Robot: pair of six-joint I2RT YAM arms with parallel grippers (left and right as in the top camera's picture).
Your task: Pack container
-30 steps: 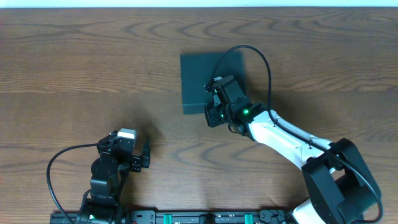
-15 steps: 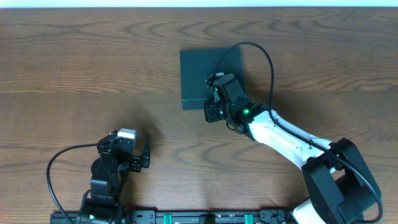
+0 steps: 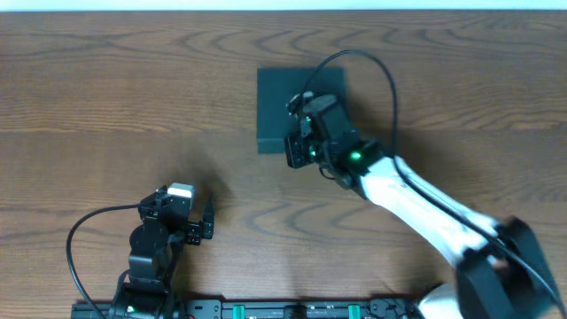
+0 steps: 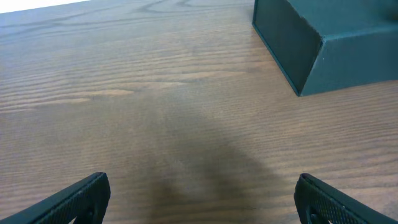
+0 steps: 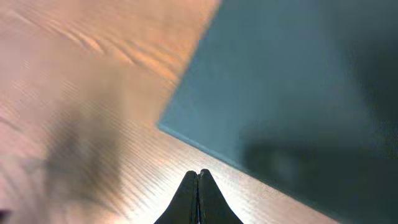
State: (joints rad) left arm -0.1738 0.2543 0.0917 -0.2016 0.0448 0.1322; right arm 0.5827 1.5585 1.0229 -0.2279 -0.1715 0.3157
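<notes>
Container: square matte dark teal cardboard box (image 3: 279, 102) is sitting flat on the brown wood-grain table (image 3: 106, 106), towards its far middle
Right gripper (image 5: 199, 179): jaws are pressing together on nothing, tips hovering just beside the container's edge
Left gripper (image 4: 202, 193): jaws are standing wide apart, empty, well apart from the container

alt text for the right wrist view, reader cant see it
A square, matte dark teal cardboard box fills the upper right, resting on a brown wood-grain table. The right gripper, shut, points toward the box's near edge from bottom centre.
</notes>
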